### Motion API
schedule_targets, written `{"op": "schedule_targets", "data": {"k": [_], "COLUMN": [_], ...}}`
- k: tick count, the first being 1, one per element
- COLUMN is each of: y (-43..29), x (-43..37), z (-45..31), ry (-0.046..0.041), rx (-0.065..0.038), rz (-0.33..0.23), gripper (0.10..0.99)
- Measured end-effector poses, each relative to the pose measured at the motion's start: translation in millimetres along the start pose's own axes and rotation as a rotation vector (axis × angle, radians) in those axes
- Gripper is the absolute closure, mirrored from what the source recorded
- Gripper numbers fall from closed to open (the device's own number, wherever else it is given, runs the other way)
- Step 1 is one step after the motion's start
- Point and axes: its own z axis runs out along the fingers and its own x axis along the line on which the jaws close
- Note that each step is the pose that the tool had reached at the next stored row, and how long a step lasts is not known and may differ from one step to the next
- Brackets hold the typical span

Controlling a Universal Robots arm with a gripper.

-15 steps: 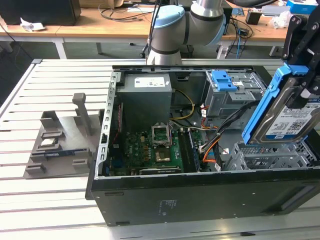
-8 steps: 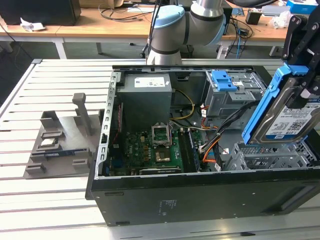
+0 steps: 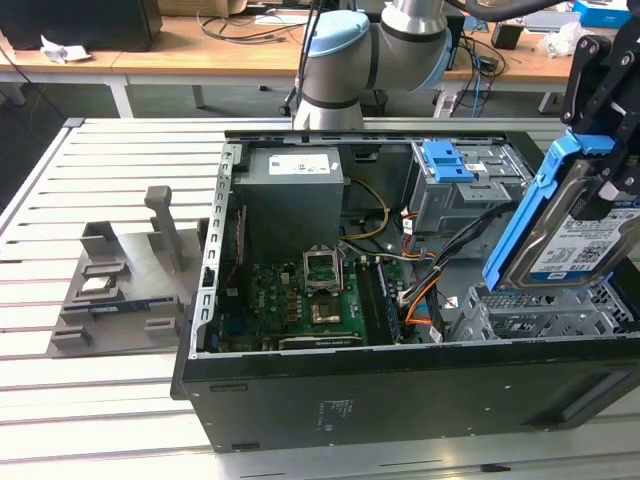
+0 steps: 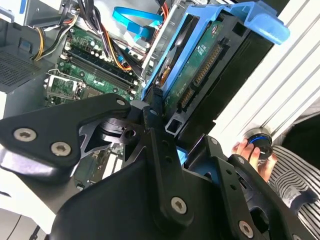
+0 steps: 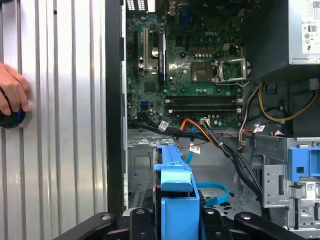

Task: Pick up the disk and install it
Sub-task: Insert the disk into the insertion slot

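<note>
- Now our end effector (image 3: 612, 192) is clamped on the disk (image 3: 562, 238), carried clear above the bench (image 3: 120, 160).
- We see its long axis tilted steeply, lower end towards the drive cage (image 3: 545, 312) just beneath, in the computer case (image 3: 400, 400) at the exterior view's right.

I record bright, even light. Glare whitens the slatted table (image 5: 65, 125) (image 4: 280, 85) in both wrist views; the computer case (image 5: 114, 100) interior reads dimmer, with soft shadows.

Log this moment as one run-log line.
end effector: shut on disk | disk: tilted over drive cage, not installed | hand: on knob
</note>
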Motion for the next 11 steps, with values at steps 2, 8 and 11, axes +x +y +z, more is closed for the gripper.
{"op": "schedule_targets", "data": {"k": [2,8,11], "y": [-1.3,-2.5,-3.7], "x": [-0.1,-4.2,-4.9], "z": [3.0,14.8,17.7], "ry": [0.0001,0.0001,0.0008], "rx": [0.0,0.0,0.0], "rz": [0.0,0.0,0.0], "gripper": [0.722,0.722,0.722]}}
